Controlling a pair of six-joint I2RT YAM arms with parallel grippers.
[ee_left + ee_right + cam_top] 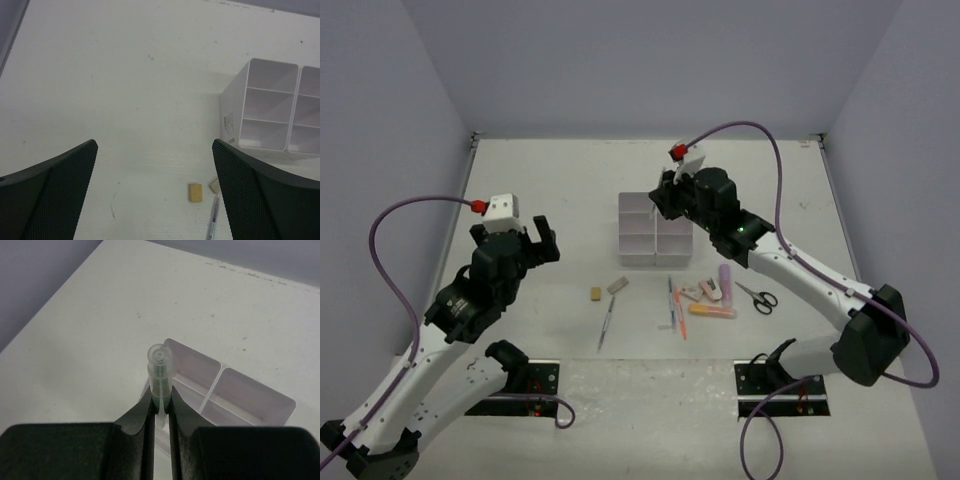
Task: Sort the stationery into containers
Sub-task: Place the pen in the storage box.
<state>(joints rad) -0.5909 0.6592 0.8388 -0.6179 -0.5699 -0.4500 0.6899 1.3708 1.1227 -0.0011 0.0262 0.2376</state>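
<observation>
Left claw [154, 146] fills the foreground of its wrist view: fingers spread wide, nothing between them, held above the counter [125, 75]. Just ahead of it, slightly right, is a tan eraser [195, 192]. A grey pen [213, 222] lies beside the claw's right finger. The organizer [230, 115] is further ahead on the right, well apart from this claw. Right claw [161, 401] is narrow and clamped on a clear pen [160, 371]. The pen sticks out past the fingertips, capped end forward, over the organizer's [287, 402] far left corner as the wrist sees it; can't tell which compartment it lines up with. From the top view, right claw [665, 195] sits over the far side of the organizer [621, 230] and left claw [542, 235] is off to its left, apart. Everything else lies loose on the counter behind the right claw, on the base side of the organizer: thin pens [672, 300], pink erasers [693, 292], pink marker [725, 280], orange marker [712, 311] and scissors [757, 297] furthest right. Tan eraser [594, 293], a pale eraser [617, 286] and grey pen [605, 323] are closer to the left claw.
</observation>
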